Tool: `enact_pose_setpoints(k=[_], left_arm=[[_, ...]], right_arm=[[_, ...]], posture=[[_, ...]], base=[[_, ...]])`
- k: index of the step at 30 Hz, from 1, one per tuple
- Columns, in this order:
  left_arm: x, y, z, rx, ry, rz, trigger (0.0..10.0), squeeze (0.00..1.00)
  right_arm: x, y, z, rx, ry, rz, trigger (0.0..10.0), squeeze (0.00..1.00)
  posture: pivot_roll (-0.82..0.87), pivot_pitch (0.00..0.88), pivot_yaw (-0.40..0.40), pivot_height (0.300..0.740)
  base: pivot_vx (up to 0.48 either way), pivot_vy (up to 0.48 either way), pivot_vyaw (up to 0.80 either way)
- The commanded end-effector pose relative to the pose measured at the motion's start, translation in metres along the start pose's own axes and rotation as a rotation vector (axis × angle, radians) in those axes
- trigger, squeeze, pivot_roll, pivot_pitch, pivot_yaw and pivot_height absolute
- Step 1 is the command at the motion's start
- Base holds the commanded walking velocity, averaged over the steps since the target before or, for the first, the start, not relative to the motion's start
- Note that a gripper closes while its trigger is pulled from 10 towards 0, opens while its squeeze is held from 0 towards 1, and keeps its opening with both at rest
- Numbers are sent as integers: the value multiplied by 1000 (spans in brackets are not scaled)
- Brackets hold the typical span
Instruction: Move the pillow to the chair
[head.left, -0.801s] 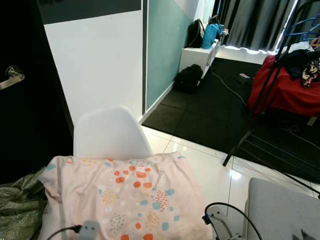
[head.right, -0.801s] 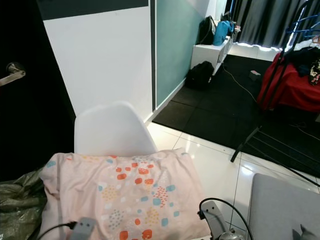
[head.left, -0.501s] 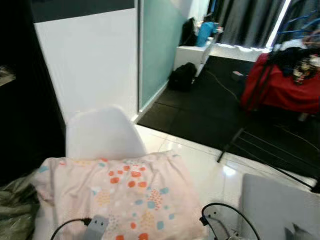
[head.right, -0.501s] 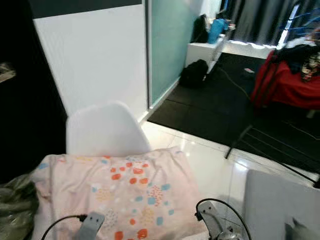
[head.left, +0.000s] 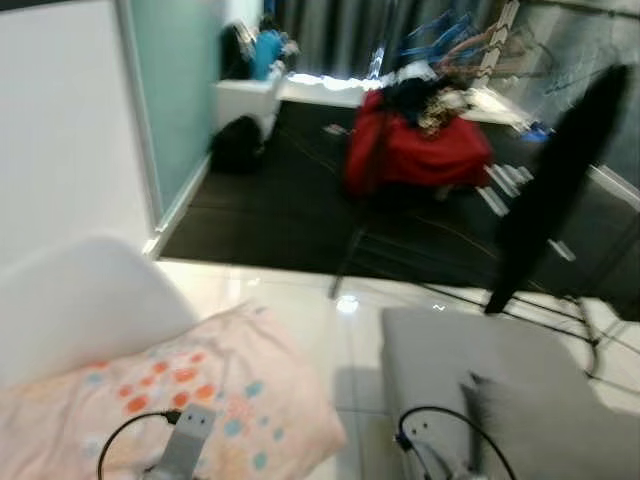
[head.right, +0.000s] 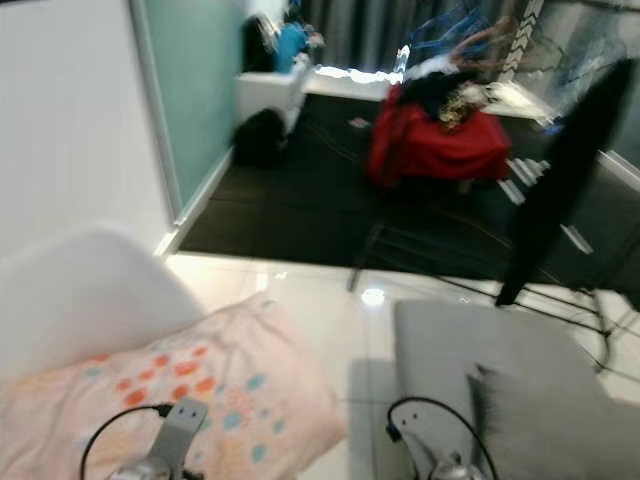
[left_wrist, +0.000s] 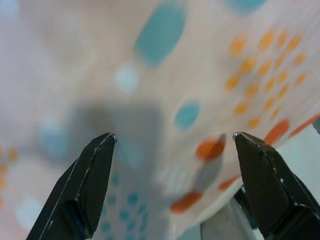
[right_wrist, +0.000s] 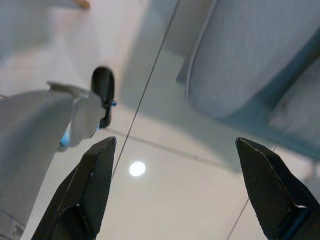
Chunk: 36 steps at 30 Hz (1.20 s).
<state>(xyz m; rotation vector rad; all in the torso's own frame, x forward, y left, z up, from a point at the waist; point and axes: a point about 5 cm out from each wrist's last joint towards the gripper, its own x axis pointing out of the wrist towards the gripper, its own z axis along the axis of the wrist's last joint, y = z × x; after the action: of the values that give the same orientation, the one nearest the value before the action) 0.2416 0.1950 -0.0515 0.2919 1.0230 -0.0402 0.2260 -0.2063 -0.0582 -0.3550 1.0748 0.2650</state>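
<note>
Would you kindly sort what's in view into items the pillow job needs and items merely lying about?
Job:
pillow, lying on the seat
white chair
left gripper, jaws open over the pillow

Lying about:
grey sofa
red bedding
black bag

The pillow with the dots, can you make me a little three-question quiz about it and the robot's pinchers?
1. True or false: the pink dotted pillow lies on the white chair.
2. The left gripper has its fingers: A) shut on the pillow, B) open just above the pillow, C) open over the floor.
3. Fill in: the right gripper is open over the shiny white ____, next to a grey sofa.

Key: 1 true; 2 B; 3 floor.
</note>
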Motion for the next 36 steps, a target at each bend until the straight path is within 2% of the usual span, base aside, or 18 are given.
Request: enact_pose_setpoints(k=[1,8,10,13,18,36], left_arm=[[0,-3,3,-6,-6,-11,10000,0],[-1,-5,17,-21,-37,-21,10000,0],[0,-5,0,-23,-11,-24,10000,0],[0,-5,-10,-38,3,-31,10000,0],[0,-7,-10,-65,-10,-49,10000,0],[0,-9,-12,-59,-4,-76,10000,0]], right_arm=[[-1,-3,-3,2,12,-10,10000,0],[-1,-3,-3,2,12,-10,10000,0],[-1,-3,-3,4,11,-10,10000,0],[-1,-3,-2,27,0,-8,10000,0],[0,-2,-2,34,-6,-7,10000,0],[0,-2,-5,30,2,-13,10000,0]], posture=[[-86,34,-65,733],[-87,34,-65,733],[-87,34,-67,733],[-87,34,-69,733],[-87,33,-68,733],[-88,18,-66,733]], base=[[0,0,-731],[0,0,-731],[0,0,-725],[0,0,-475],[0,0,0],[0,-442,0]])
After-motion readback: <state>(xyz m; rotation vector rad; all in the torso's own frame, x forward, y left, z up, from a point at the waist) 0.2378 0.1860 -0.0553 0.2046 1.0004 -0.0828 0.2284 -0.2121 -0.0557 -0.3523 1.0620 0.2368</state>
